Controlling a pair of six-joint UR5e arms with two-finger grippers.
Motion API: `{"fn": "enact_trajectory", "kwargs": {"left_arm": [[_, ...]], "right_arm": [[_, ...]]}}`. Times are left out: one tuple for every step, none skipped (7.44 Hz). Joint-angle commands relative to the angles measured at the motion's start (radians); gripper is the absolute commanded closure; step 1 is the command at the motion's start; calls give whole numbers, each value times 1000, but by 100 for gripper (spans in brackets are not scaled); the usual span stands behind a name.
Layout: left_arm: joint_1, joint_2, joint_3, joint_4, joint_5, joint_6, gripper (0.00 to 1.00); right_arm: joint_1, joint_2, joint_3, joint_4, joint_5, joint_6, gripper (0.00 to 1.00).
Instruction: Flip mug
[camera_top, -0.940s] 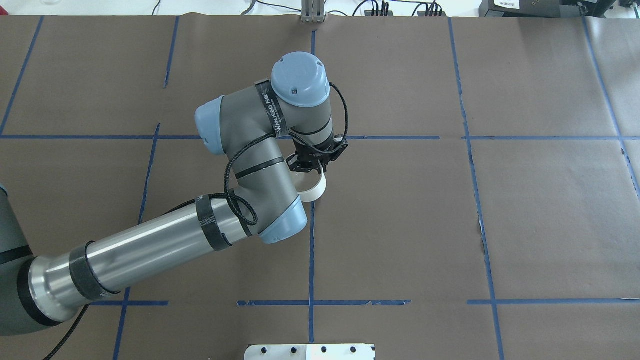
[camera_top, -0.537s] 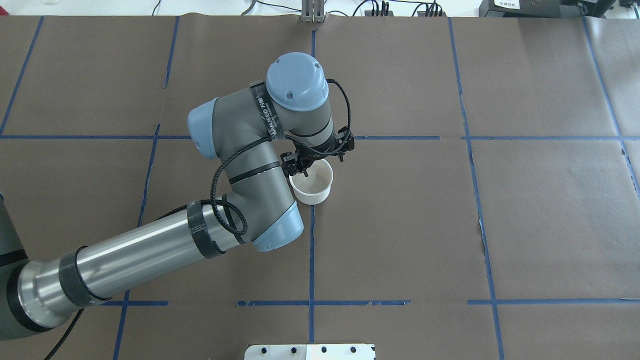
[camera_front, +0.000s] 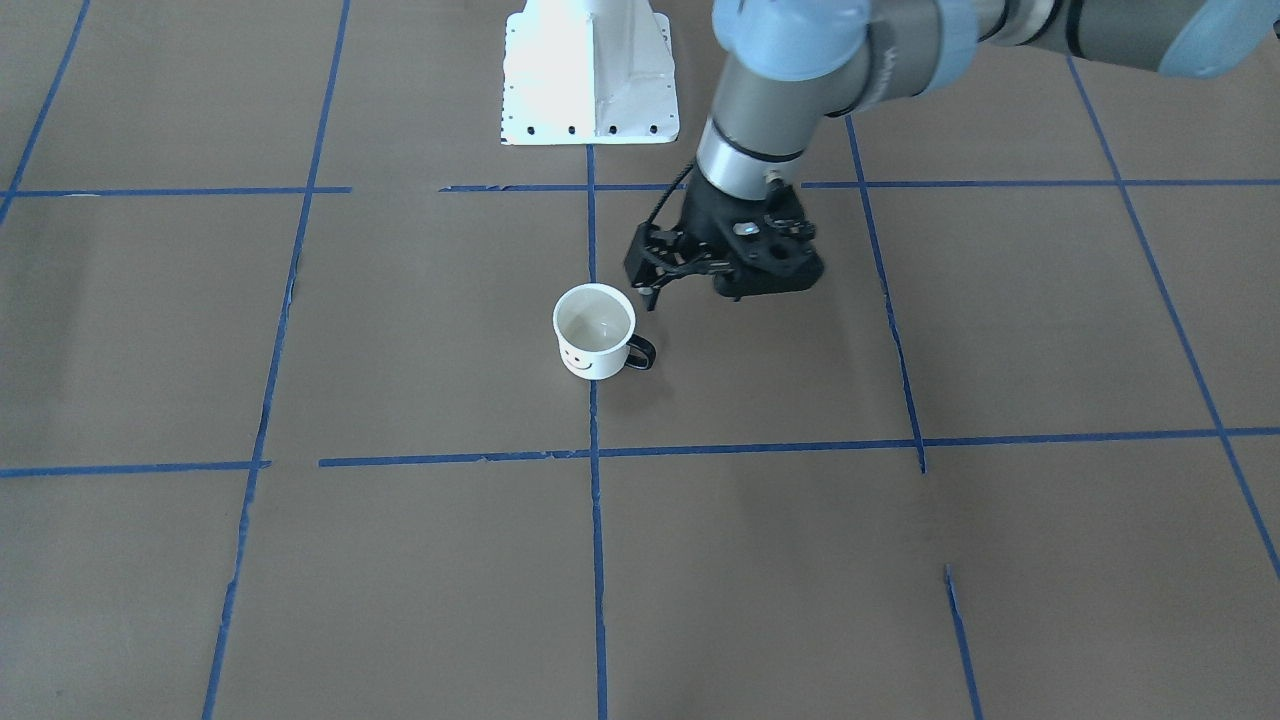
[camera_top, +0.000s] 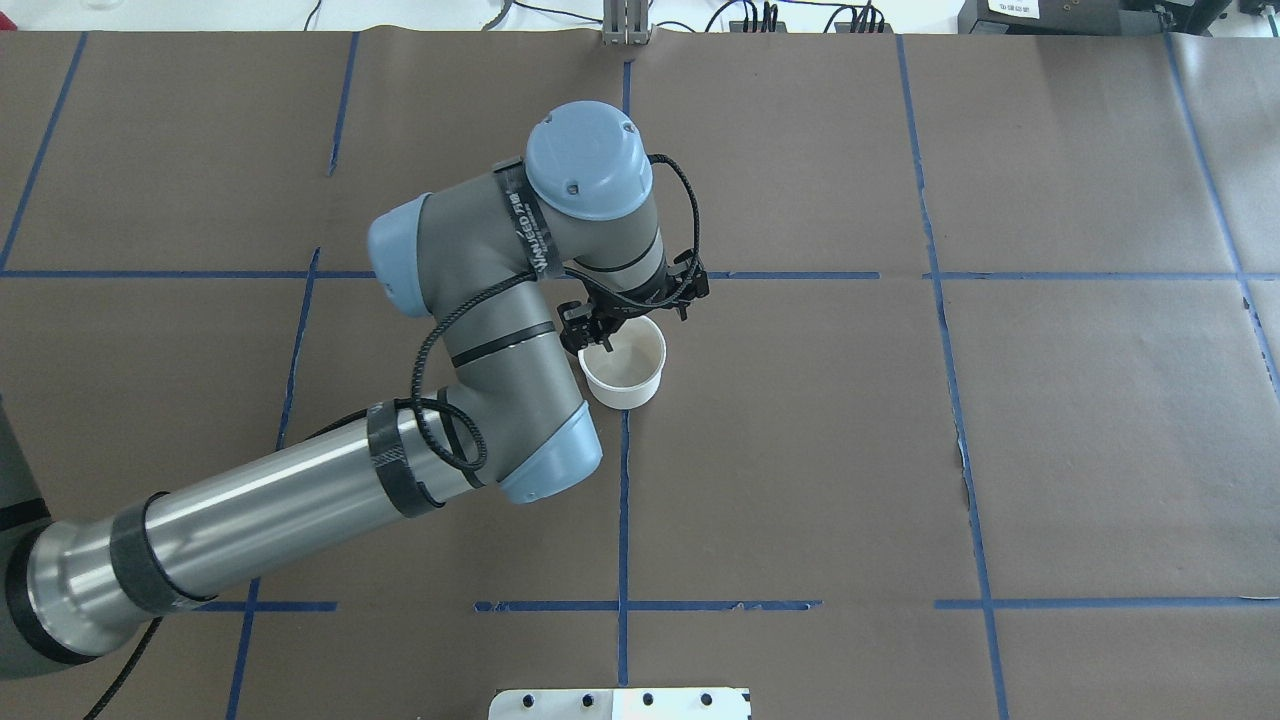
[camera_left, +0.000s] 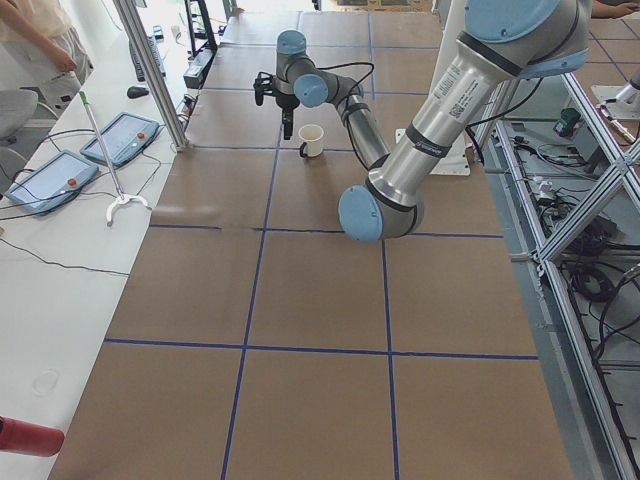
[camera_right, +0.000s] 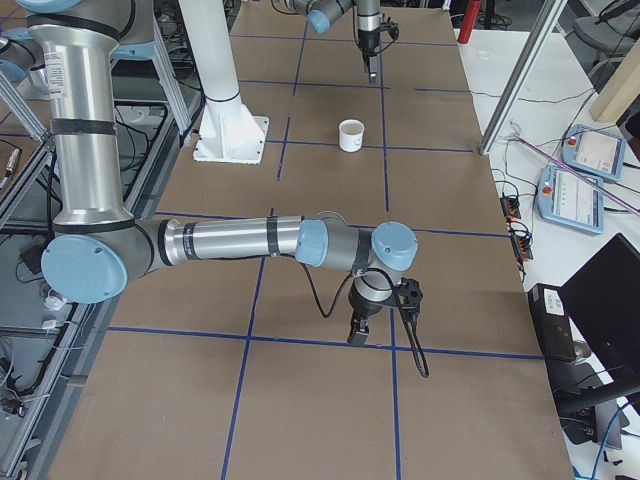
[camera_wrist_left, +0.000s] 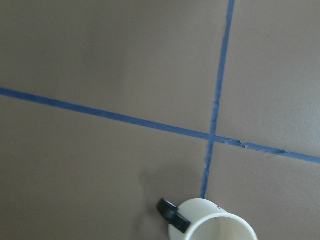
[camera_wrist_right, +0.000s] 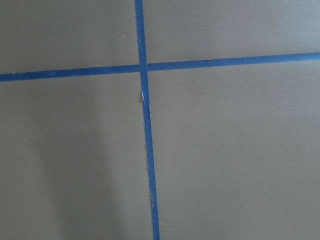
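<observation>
Mug (camera_front: 594, 332) sitting upright, left gripper (camera_front: 648, 290) hovering beside it

The mug is standing mouth-up on a blue tape line (camera_front: 597, 520), showing its smiley. The left gripper is hanging just beside the mug's rim on the handle side and is holding nothing; its fingers are wide open. The right gripper (camera_right: 359, 333) is hanging well apart from the mug, and its fingers are wide open too.

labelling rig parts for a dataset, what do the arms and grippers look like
Both the left arm and right arm have silver tubes, grey joints with pale blue caps, black straps and a black cable. The left gripper and right gripper are black.
</observation>
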Motion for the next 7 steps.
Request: {"fn": "enact_trajectory", "kwargs": {"left_arm": [[-233,213,-15,18,-93,512,0],[-343,314,4,18,-118,750,0],[-447,400,24,20,-118,946,0],[-537,459,65,20,-118,1061,0],[-616,521,117,0,-119,1133,0],[-686,539,167,-21,-126,1265,0],[-727,560,195,-19,-150,1316,0]], "right_arm": [[0,0,0,0,0,0,0],[0,0,0,0,0,0,0],[0,0,0,0,0,0,0],[0,0,0,0,0,0,0],[0,0,0,0,0,0,0],[0,0,0,0,0,0,0],[0,0,0,0,0,0,0]]}}
